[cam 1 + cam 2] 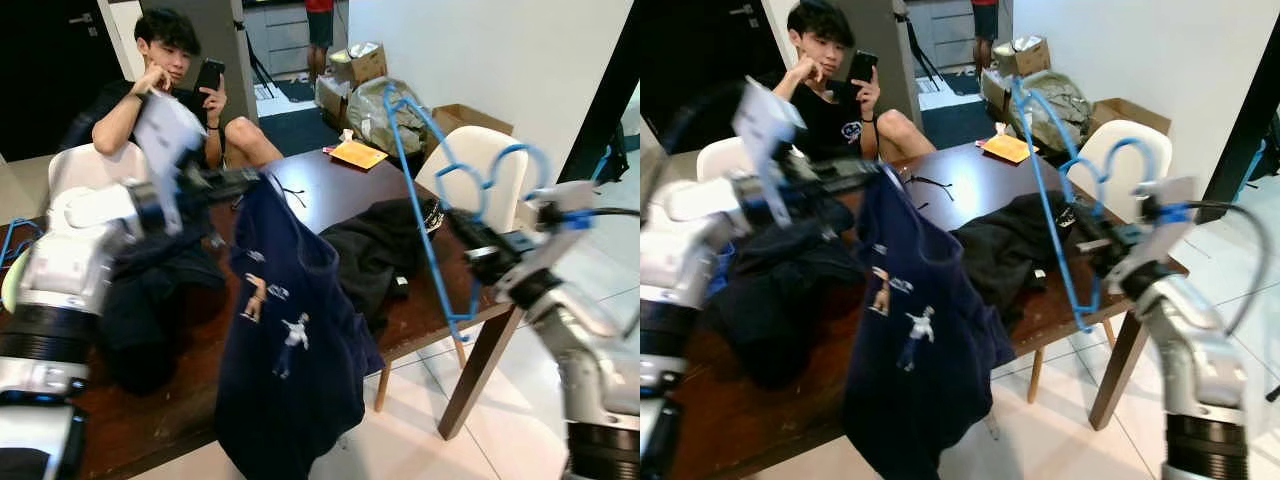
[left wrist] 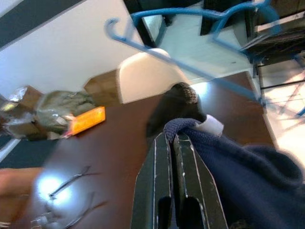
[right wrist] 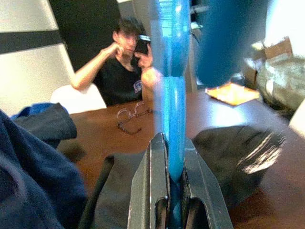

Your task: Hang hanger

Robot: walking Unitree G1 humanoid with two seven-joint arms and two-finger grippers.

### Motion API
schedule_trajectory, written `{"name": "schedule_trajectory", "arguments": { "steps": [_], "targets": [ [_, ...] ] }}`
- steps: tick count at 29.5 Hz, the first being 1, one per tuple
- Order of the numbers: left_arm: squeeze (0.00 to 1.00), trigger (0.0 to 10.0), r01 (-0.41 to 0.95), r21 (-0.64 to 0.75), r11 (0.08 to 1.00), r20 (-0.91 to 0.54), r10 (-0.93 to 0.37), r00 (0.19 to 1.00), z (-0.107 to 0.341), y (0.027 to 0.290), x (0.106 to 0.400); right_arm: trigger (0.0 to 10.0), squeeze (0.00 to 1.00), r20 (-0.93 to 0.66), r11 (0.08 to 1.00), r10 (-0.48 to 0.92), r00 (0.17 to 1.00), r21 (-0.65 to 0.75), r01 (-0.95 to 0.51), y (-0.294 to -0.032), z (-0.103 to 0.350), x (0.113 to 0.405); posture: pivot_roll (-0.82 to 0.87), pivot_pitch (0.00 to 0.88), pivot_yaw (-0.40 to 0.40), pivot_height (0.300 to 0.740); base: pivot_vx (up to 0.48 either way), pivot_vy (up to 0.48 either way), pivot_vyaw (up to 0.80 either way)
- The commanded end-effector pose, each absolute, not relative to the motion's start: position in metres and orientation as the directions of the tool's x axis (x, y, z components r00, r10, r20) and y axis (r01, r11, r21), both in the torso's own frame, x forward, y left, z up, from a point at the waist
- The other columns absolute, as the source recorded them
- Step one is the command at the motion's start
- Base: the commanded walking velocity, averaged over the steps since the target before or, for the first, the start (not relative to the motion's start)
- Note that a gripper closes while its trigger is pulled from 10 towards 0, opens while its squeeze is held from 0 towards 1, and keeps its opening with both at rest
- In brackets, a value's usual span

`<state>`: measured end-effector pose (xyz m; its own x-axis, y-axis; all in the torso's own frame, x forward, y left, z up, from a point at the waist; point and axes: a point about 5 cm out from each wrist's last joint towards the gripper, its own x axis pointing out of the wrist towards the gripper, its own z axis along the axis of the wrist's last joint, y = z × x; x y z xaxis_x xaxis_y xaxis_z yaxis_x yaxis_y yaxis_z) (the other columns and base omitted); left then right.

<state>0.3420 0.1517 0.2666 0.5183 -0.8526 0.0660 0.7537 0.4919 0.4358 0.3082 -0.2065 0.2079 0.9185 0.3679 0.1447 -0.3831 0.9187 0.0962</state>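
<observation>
Left gripper [image 2: 172, 138] pinching navy shirt [image 1: 290, 350] collar, dangling it over table [image 1: 320, 190], right gripper [image 3: 167, 143] clamping blue hanger [image 1: 425, 200] at right

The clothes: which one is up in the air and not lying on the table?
The navy T-shirt with little figures printed on it. The left gripper pinches its collar so it dangles, while the black garment lies crumpled on the table.

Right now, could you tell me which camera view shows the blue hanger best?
The left eye view: the whole blue hanger shows, hook to the right. The right eye view is similar. The left wrist view shows it across the table; the right wrist view shows a blurred bar between the fingers.
</observation>
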Motion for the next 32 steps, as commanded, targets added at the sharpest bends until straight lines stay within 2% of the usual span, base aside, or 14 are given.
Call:
{"name": "schedule_trajectory", "arguments": {
  "steps": [1, 3, 8, 20, 21, 23, 24, 25, 26, 27, 28, 29, 30, 32],
  "targets": [
    [0.00, 0.0, 0.761, 0.453, 0.464, 0.042, -0.864, 0.502, 0.261, 0.144, 0.339, 10.0, 0.00, 0.116, 0.932, 0.338, 0.934, 0.097, -0.350, -0.206, 0.200, 0.308, 0.02, 0.000, 0.079, 0.740, 0.000, 0.000, 0.00],
    [0.00, 0.0, 0.761, 0.453, 0.464, 0.042, -0.864, 0.502, 0.261, 0.144, 0.339, 10.0, 0.00, 0.116, 0.932, 0.338, 0.934, 0.097, -0.350, -0.206, 0.200, 0.308, 0.02, 0.000, 0.079, 0.740, 0.000, 0.000, 0.00],
    [0.00, 0.0, 0.818, 0.406, 0.409, 0.015, -0.897, 0.441, 0.230, 0.102, 0.333, 10.0, 0.00, 0.003, 0.972, 0.210, 0.978, 0.107, -0.210, -0.206, 0.173, 0.307, 0.00, 0.000, 0.081, 0.740, 0.000, 0.000, 0.00],
    [0.00, 0.0, 0.812, 0.413, 0.412, -0.044, -0.882, 0.469, 0.209, 0.102, 0.332, 10.0, 0.00, -0.052, 0.980, 0.188, 0.981, 0.071, -0.184, -0.213, 0.167, 0.306, 0.00, 0.000, 0.071, 0.740, 0.000, 0.000, 0.00],
    [0.00, 3.8, 0.812, 0.424, 0.402, -0.092, -0.873, 0.480, 0.199, 0.105, 0.330, 10.0, 0.00, -0.049, 0.985, 0.164, 0.985, 0.068, -0.160, -0.220, 0.169, 0.307, 0.00, 0.000, 0.070, 0.740, 0.000, 0.000, 0.00],
    [0.00, 3.8, 0.812, 0.424, 0.402, -0.092, -0.873, 0.480, 0.199, 0.105, 0.330, 10.0, 0.00, -0.049, 0.985, 0.164, 0.985, 0.068, -0.160, -0.220, 0.169, 0.307, 0.00, 0.000, 0.070, 0.740, 0.000, 0.000, 0.00],
    [0.00, 7.9, 0.808, 0.438, 0.394, -0.137, -0.859, 0.494, 0.190, 0.109, 0.329, 10.0, 0.00, -0.045, 0.987, 0.147, 0.988, 0.066, -0.144, -0.225, 0.172, 0.307, -0.01, 0.000, 0.068, 0.740, 0.000, 0.000, 0.00],
    [0.00, 7.9, 0.808, 0.438, 0.394, -0.137, -0.859, 0.494, 0.190, 0.109, 0.329, 10.0, 0.00, -0.045, 0.987, 0.147, 0.988, 0.066, -0.144, -0.225, 0.172, 0.307, -0.01, 0.000, 0.068, 0.740, 0.000, 0.000, 0.00],
    [0.00, 10.0, 0.803, 0.441, 0.400, -0.183, -0.836, 0.517, 0.182, 0.114, 0.330, 10.0, 0.00, -0.042, 0.989, 0.135, 0.990, 0.064, -0.133, -0.226, 0.173, 0.307, -0.01, 0.000, 0.067, 0.740, 0.000, 0.000, 0.00],
    [0.00, 10.0, 0.803, 0.441, 0.400, -0.183, -0.836, 0.517, 0.182, 0.114, 0.330, 10.0, 0.00, -0.042, 0.989, 0.135, 0.990, 0.064, -0.133, -0.226, 0.173, 0.307, -0.01, 0.000, 0.067, 0.740, 0.000, 0.000, 0.00],
    [1.00, 10.0, 0.795, 0.446, 0.411, -0.210, -0.816, 0.539, 0.177, 0.117, 0.332, 10.0, 0.00, -0.042, 0.990, 0.132, 0.990, 0.062, -0.129, -0.225, 0.174, 0.306, -0.01, 0.000, 0.066, 0.740, 0.000, 0.000, 0.00],
    [1.00, 10.0, 0.795, 0.446, 0.411, -0.210, -0.816, 0.539, 0.177, 0.117, 0.332, 10.0, 0.00, -0.042, 0.990, 0.132, 0.990, 0.062, -0.129, -0.225, 0.174, 0.306, -0.01, 0.000, 0.066, 0.740, 0.000, 0.000, 0.00],
    [1.00, 10.0, 0.749, 0.475, 0.461, -0.194, -0.776, 0.600, 0.181, 0.123, 0.339, 10.0, 0.00, -0.039, 0.990, 0.133, 0.990, 0.062, -0.130, -0.220, 0.173, 0.305, -0.01, 0.000, 0.067, 0.740, 0.000, 0.000, 0.00],
    [1.00, 10.0, 0.749, 0.475, 0.461, -0.194, -0.776, 0.600, 0.181, 0.123, 0.339, 10.0, 0.00, -0.039, 0.990, 0.133, 0.990, 0.062, -0.130, -0.220, 0.173, 0.305, -0.01, 0.000, 0.067, 0.740, 0.000, 0.000, 0.00]
  ]
}}
